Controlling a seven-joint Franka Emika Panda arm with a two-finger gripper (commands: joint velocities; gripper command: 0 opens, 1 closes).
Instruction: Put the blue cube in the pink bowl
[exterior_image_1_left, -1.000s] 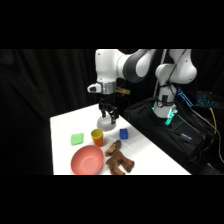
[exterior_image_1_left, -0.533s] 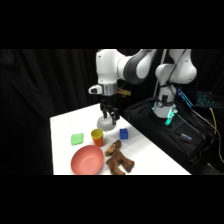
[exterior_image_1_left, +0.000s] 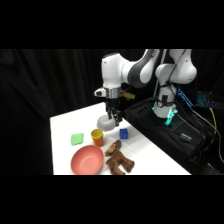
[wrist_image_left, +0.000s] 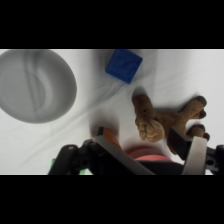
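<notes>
The blue cube (exterior_image_1_left: 123, 133) lies on the white table, right of the orange cup (exterior_image_1_left: 97, 136). In the wrist view the blue cube (wrist_image_left: 123, 65) sits near the top, well clear of the fingers. The pink bowl (exterior_image_1_left: 88, 160) stands at the table's front left; only a sliver of the pink bowl (wrist_image_left: 145, 150) shows in the wrist view. My gripper (exterior_image_1_left: 115, 117) hangs above the table, just up and left of the cube and in front of the grey bowl (exterior_image_1_left: 106, 121). The gripper (wrist_image_left: 155, 157) is open with nothing between its fingers.
A brown stuffed toy (exterior_image_1_left: 117, 159) lies between the cube and the pink bowl, also seen as the toy (wrist_image_left: 165, 120) in the wrist view. A flat green block (exterior_image_1_left: 77, 139) sits left of the cup. A black bag (exterior_image_1_left: 170, 132) lies beside the table on the right.
The gripper has come down and a little to the right, closer to the blue cube. The objects on the table have not moved.
</notes>
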